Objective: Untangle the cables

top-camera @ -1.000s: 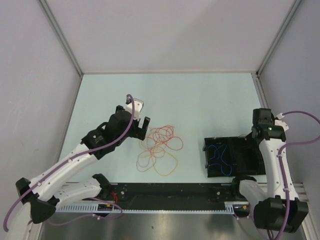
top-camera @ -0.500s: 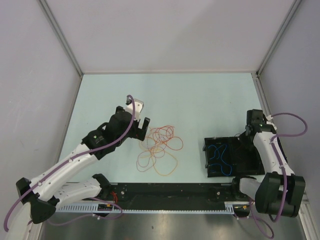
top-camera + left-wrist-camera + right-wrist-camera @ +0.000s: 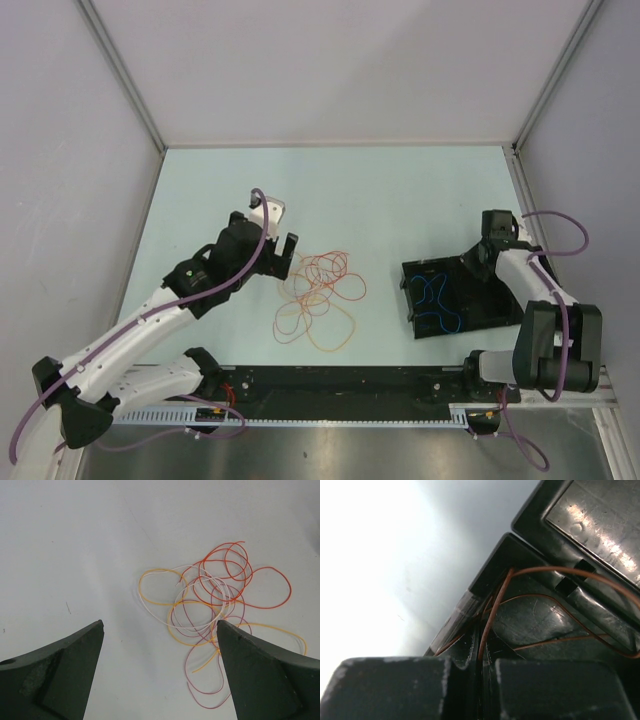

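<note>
So the left gripper is spread wide, holding nothing, just beside the cable tangle mid-table. The right gripper is pinched tight on a brown cable in the black tray, near a blue cable.

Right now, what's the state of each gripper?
Left gripper: open, empty, beside the cable tangle.
Right gripper: shut, apparently pinching a thin reddish-brown cable in the black tray.

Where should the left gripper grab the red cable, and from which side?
I'd grip the red cable at its outer loop, on the right edge of the tangle in the left wrist view. It lies flat and alone there, crossed by no other wire. Bring the open left gripper straight down, straddling the strand.
</note>
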